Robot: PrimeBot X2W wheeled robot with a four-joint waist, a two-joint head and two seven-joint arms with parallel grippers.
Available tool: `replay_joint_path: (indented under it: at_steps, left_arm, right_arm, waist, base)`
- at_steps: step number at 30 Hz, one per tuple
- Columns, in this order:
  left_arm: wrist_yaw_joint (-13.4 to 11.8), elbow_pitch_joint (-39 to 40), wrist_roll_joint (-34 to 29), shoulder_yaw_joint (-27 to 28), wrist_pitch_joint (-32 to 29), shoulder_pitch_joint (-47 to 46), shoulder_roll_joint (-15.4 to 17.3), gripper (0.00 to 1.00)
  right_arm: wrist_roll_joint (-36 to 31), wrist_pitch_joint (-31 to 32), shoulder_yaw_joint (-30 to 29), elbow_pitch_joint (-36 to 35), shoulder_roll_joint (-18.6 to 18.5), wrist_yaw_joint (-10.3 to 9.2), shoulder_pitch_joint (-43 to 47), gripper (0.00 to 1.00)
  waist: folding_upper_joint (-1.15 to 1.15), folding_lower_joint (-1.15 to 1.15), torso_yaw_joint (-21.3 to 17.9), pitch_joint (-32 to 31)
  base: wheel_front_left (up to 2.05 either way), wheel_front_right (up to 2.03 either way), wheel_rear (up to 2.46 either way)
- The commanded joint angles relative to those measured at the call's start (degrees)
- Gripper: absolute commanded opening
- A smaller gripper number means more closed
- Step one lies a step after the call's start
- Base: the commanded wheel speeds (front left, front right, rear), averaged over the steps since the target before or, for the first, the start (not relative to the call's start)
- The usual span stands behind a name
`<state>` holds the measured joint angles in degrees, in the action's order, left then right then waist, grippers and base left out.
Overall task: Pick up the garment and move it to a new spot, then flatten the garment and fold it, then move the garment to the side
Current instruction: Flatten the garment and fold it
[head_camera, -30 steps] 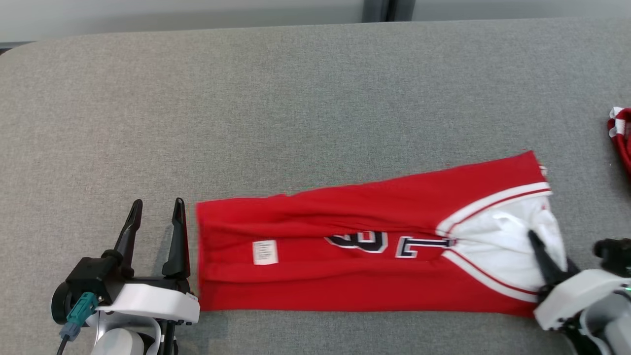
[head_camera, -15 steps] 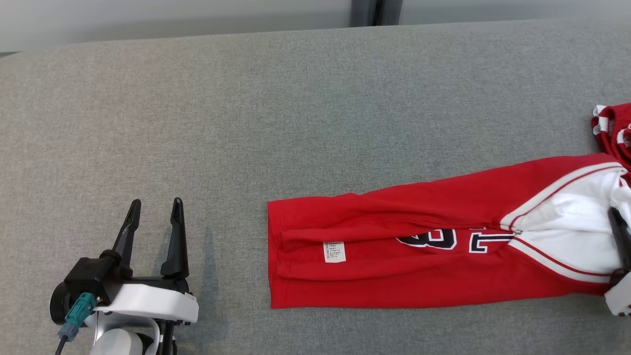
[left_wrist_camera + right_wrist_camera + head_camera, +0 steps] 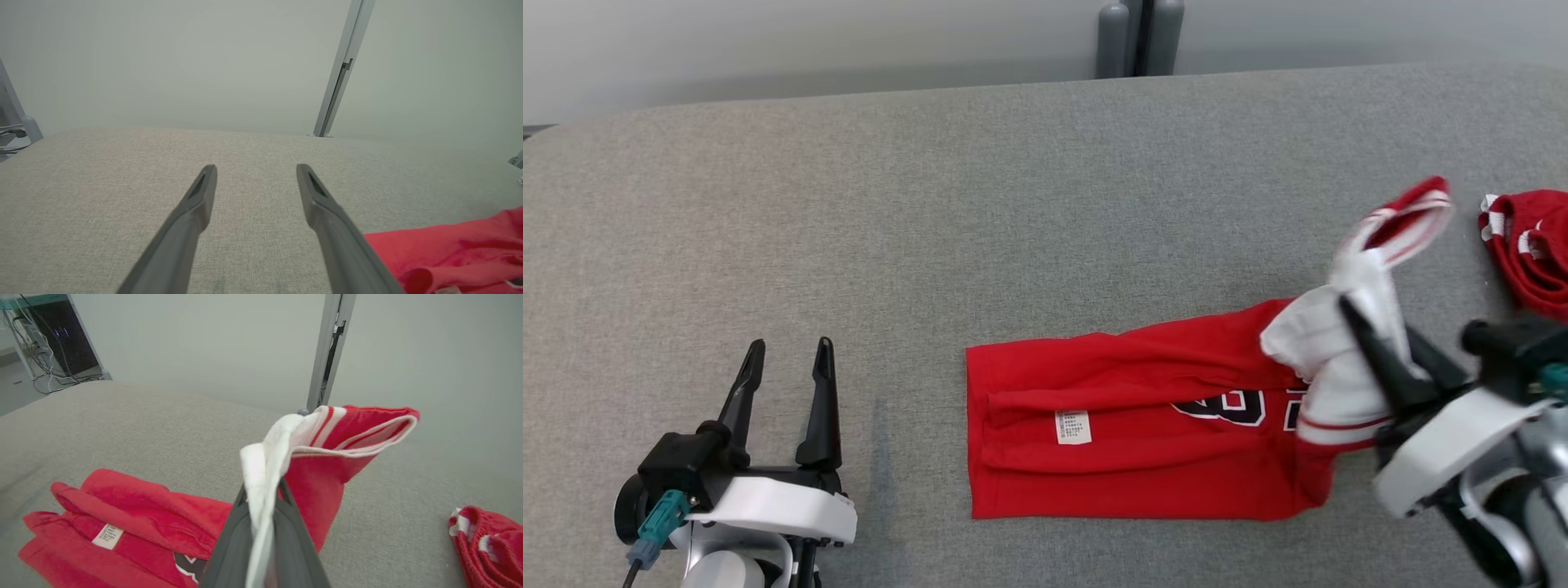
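Observation:
The garment is a red jersey with white trim, dark numerals and a small white label. It lies folded lengthwise on the grey padded table. My right gripper is shut on its white-trimmed right end and holds that end above the table, the collar flopping upward. In the right wrist view the white cloth is pinched between the fingers of the right gripper while the rest of the garment trails on the table. My left gripper rests open at the lower left, apart from the jersey. The left gripper holds nothing, with the garment to its right.
A second red and white garment lies bunched at the table's right edge and appears as a crumpled heap in the right wrist view. A grey post stands behind the far edge. Bare grey surface stretches across the left and far sides.
The right gripper first dragged the jersey to the right, then raised its white-trimmed end off the table and brought it back leftward. The left gripper has stayed still and open.

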<state>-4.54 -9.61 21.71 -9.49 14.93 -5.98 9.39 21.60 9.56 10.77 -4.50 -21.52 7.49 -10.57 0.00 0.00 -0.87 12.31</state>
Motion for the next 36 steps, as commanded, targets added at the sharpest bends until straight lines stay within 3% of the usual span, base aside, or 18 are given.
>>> replay_joint_path:
  at_steps: [1,7,17,28,29,30,31,32,36]
  left_arm:
    - [0.2,-0.1,0.2,0.1,0.3,0.1,0.2,1.0]
    - [0.6,-0.7,0.3,-0.5,0.3,-0.3,0.0,1.0]
    - [1.0,-1.4,0.0,-1.7,0.2,-1.1,-1.0,1.0]
    - [1.4,-1.7,-0.5,-2.1,0.2,-2.7,-1.6,1.0]
    - [1.3,-1.7,-0.6,-2.1,0.2,-2.8,-1.7,1.0]
    - [1.3,-1.8,-0.7,-2.1,0.2,-2.9,-1.7,1.0]
    - [1.3,-1.8,-0.7,-2.1,0.2,-2.9,-1.7,1.0]
    - [1.4,-1.8,-0.7,-2.0,0.2,-2.8,-1.7,1.0]
    - [1.5,-1.9,-1.0,-1.9,0.2,-2.9,-2.0,1.0]
  right_arm:
    - [-0.4,0.7,1.0,-1.3,0.6,0.01,-0.1,0.0]
    - [0.4,3.1,10.9,-2.8,5.7,0.01,-2.4,0.0]
    - [4.6,-1.9,19.4,9.3,16.1,0.01,-5.4,0.0]
    - [9.5,-8.8,24.4,23.8,18.3,0.01,-10.3,0.03]
    - [9.9,-9.4,24.8,24.6,18.4,0.01,-10.6,0.35]
    - [11.1,-10.3,25.0,25.1,18.4,0.01,-10.9,0.84]
    - [11.1,-10.3,25.0,25.1,18.4,0.01,-10.9,0.84]
    - [12.2,-11.2,25.4,25.3,18.4,0.01,-11.3,1.0]
    - [19.1,-15.6,26.8,24.1,18.4,0.01,-12.7,1.0]
  waist:
    - [0.0,0.0,0.3,-0.3]
    - [0.0,0.0,2.0,-0.9]
    - [0.0,0.0,4.1,-0.5]
    - [0.0,0.0,5.2,1.3]
    - [0.0,0.0,5.2,1.3]
    - [0.0,0.0,5.2,1.4]
    - [0.0,0.0,5.2,1.4]
    - [0.0,0.0,5.2,1.4]
    - [0.0,0.0,5.0,1.3]
  base:
    - [0.0,0.0,0.0]
    - [0.0,0.0,0.0]
    - [0.0,0.0,0.0]
    - [0.0,0.0,0.0]
    - [0.0,0.0,0.0]
    - [0.0,0.0,0.0]
    - [0.0,0.0,0.0]
    - [0.0,0.0,0.0]
    - [0.0,0.0,0.0]
